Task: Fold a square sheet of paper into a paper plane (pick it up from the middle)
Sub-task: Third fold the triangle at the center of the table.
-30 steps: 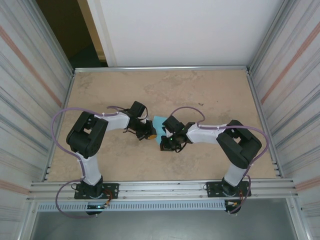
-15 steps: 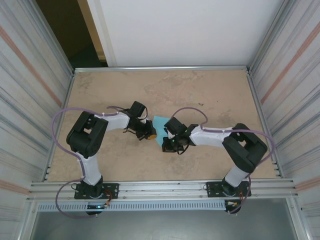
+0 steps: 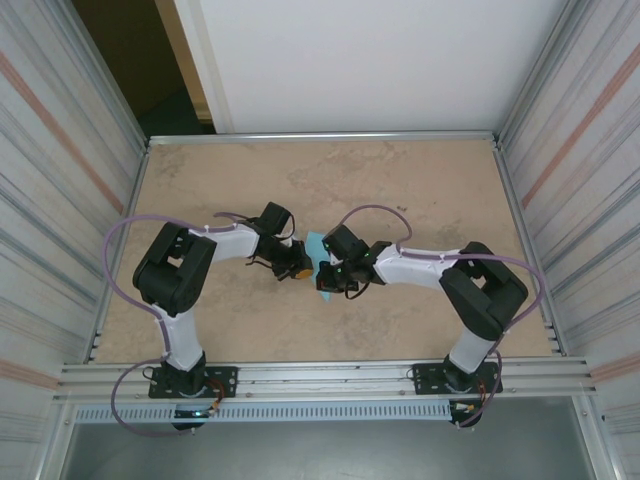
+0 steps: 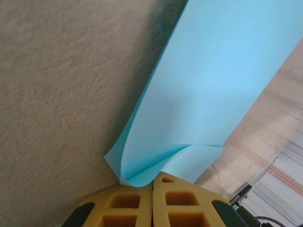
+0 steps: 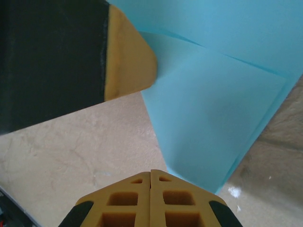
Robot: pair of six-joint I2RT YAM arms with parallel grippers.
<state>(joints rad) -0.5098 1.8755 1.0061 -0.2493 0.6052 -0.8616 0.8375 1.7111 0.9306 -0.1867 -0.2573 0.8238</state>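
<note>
**Operator:** Where's the paper, and what have the jaws got?

**Spotter:** Your square sheet of paper [image 4: 213,85] is in the middle of the bench [image 3: 420,190], between the two arms. On the right side it seems to lie low, with a flap [image 5: 213,109] folded over it. The side by your left gripper [image 4: 152,178] curls up off the surface. That gripper's jaws are together, and the curled corner comes off right at their tips. I can't tell you whether the corner is nipped or only leaning there. Your right gripper [image 5: 151,174] has its jaws together too, just at the flap's near edge, with nothing visibly between them.

**Operator:** What can go wrong from here?

**Spotter:** Mostly the paper, I'd judge. It's thin and only partly creased. If the corner is caught and you draw the left arm away, you could drag the whole sheet or tear that corner. If it isn't caught, the curl will likely spring back and loosen the fold. The grippers are also very close: the left one's finger [image 5: 130,61] sits right at the fold, in front of your right gripper. A careless sweep along the crease could knock them together or push the crease off centre, and you'd get a lopsided plane.
</note>
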